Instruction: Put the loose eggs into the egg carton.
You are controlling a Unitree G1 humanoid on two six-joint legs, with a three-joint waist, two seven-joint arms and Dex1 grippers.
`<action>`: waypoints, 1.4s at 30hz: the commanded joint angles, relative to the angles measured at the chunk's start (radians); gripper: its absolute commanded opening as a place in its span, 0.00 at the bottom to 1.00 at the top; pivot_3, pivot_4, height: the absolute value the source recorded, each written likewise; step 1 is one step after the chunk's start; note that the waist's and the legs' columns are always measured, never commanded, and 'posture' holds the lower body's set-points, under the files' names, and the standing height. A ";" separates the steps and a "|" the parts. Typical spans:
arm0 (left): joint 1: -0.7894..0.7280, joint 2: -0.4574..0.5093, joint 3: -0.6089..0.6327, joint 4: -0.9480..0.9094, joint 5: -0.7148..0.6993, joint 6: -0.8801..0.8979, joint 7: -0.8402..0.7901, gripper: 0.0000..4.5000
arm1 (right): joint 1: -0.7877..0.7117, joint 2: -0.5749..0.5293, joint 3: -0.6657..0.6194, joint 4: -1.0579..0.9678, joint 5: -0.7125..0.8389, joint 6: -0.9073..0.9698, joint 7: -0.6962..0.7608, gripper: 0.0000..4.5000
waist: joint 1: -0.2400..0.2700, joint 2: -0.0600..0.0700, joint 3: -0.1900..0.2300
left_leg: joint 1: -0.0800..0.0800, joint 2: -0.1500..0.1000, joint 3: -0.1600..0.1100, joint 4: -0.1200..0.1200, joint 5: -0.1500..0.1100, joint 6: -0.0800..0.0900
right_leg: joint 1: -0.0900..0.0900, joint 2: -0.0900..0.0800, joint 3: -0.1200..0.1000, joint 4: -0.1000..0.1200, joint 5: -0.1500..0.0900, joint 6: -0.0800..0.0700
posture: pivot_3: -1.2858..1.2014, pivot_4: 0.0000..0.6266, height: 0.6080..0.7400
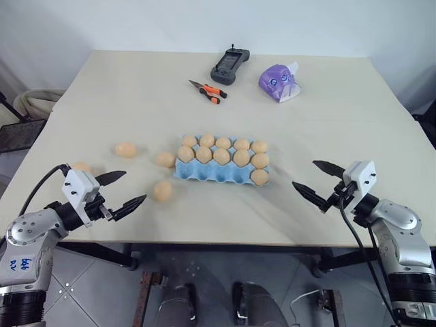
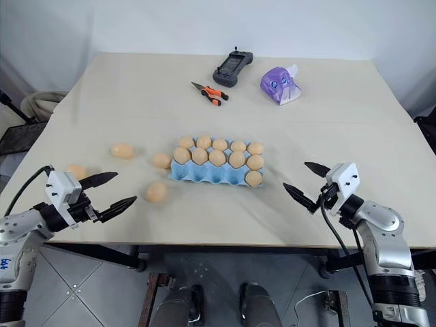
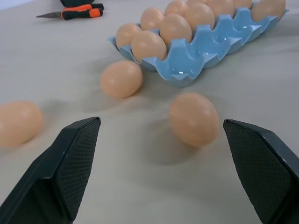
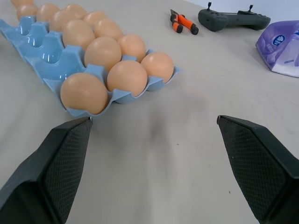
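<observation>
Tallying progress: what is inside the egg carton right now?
The egg carton holds eleven eggs: the two far rows are full, and the near row has one egg at its right end and four empty cups. Cup floors beneath the eggs are covered.

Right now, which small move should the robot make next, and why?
Probably ease the left gripper forward around the nearest loose egg. Its fingers stand open and empty, and in the left wrist view that egg lies on the table just ahead between them. The egg carton still has empty cups along its near row.
</observation>
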 commanded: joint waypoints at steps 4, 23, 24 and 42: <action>0.025 0.000 0.008 -0.059 -0.010 0.013 0.015 1.00 | 0.008 -0.005 -0.013 -0.054 0.017 -0.004 0.012 1.00 | 0.002 0.000 0.000 | 0.000 0.000 0.000 0.001 0.000 0.000 | 0.000 0.000 0.000 0.001 0.000 0.000 | 0.52 0.24 1.00; -0.173 -0.067 -0.208 0.076 0.187 0.039 0.129 1.00 | 0.348 -0.125 -0.137 -0.355 0.145 -0.026 0.216 1.00 | 0.004 0.001 -0.001 | 0.002 0.000 0.000 0.002 0.001 0.001 | 0.004 0.001 0.001 0.001 0.002 0.002 | 0.52 0.24 1.00; -0.198 -0.082 -0.213 0.103 0.192 0.045 0.140 1.00 | 0.348 -0.124 -0.137 -0.359 0.144 -0.021 0.206 1.00 | 0.005 0.000 -0.001 | 0.003 0.000 0.000 0.003 0.001 0.002 | 0.004 0.001 0.000 0.001 0.002 0.002 | 0.52 0.24 1.00; -0.309 -0.124 -0.208 0.131 0.092 0.120 0.056 0.38 | 0.331 -0.093 -0.111 -0.420 0.131 0.037 0.098 1.00 | 0.007 0.000 -0.001 | 0.002 0.000 -0.001 0.004 0.001 0.003 | 0.004 0.000 0.000 0.001 0.003 0.002 | 0.52 0.24 1.00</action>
